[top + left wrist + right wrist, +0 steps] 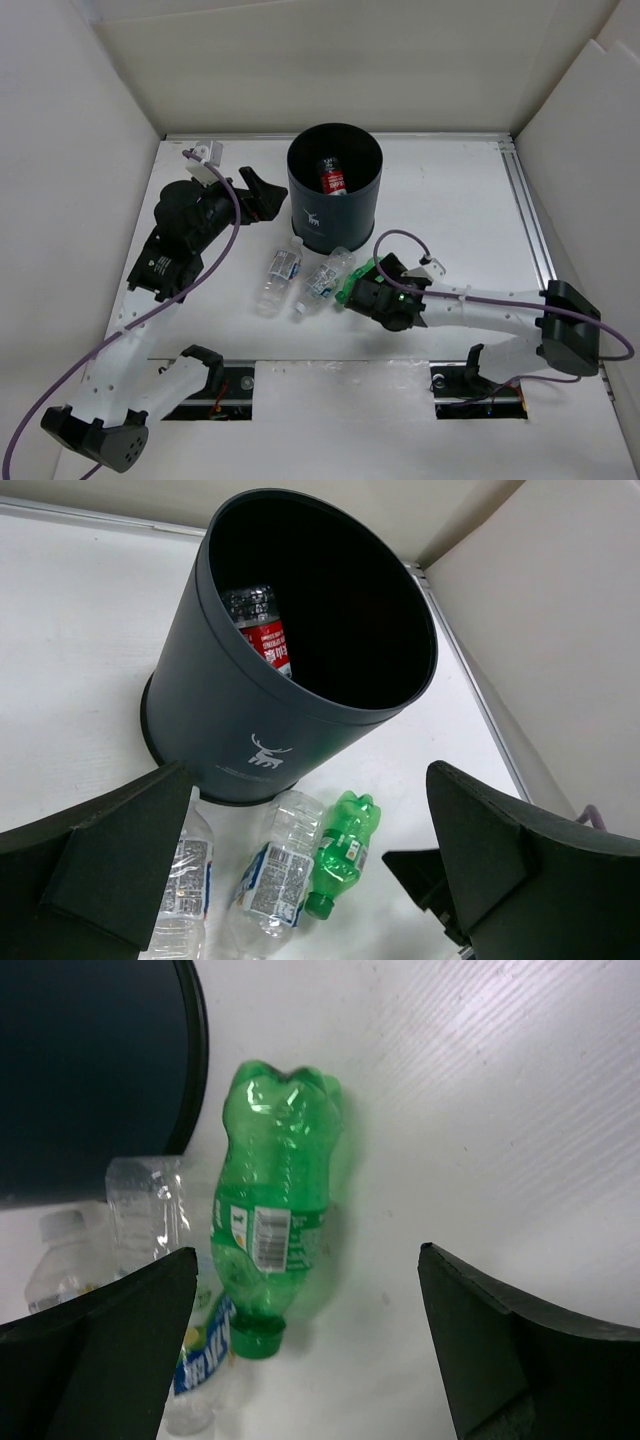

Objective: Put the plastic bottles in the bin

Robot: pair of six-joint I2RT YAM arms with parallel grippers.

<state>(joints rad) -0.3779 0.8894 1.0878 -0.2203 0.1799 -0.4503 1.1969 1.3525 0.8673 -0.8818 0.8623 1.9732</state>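
The dark bin (335, 215) stands upright at the table's middle back, with a red-label bottle (332, 180) inside it. Two clear blue-label bottles (280, 272) (325, 280) and a green bottle (352, 285) lie side by side in front of the bin. My right gripper (362, 288) is open just above the green bottle (275, 1210), which lies nearer its left finger. My left gripper (268, 196) is open and empty, left of the bin and raised, looking down into the bin (230, 710). No other bottle shows.
White walls close in the table on the left, back and right. A metal rail (530, 230) runs along the right side. Purple cables (400, 240) loop over both arms. Two cut-outs lie in the near edge by the arm bases.
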